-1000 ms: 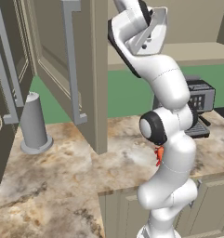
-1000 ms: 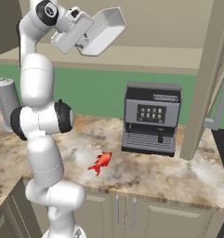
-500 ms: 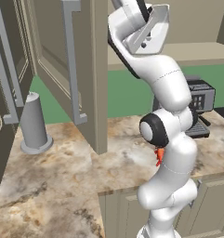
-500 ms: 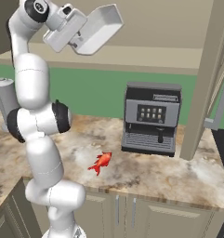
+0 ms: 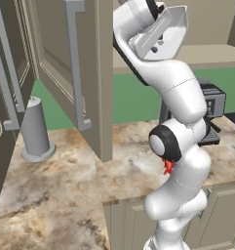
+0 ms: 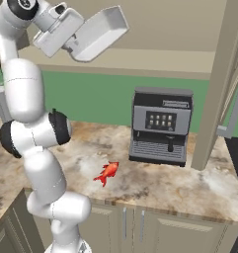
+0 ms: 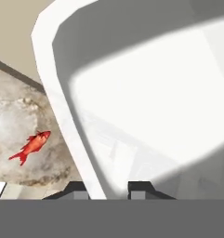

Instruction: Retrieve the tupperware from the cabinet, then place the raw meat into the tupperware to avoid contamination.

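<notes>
Taking the coffee machine (image 6: 161, 126) as your ref pt, L to R: far left of it on the marble counter (image 5: 65, 185) you've got a grey cylinder on a round base (image 5: 36, 131), next to the open door of the beige cabinet (image 5: 72, 68). Up high, left of the machine and well above the counter, your gripper (image 7: 106, 188) is nearly closed, pinching one wall of the tupperware (image 6: 98, 34), a finger on each side of the rim. The box is tilted, open side facing up & back toward the gripper. On the counter, the raw meat (image 6: 107, 173) lies just left of and in front of the machine, apart from it, below the box.
</notes>
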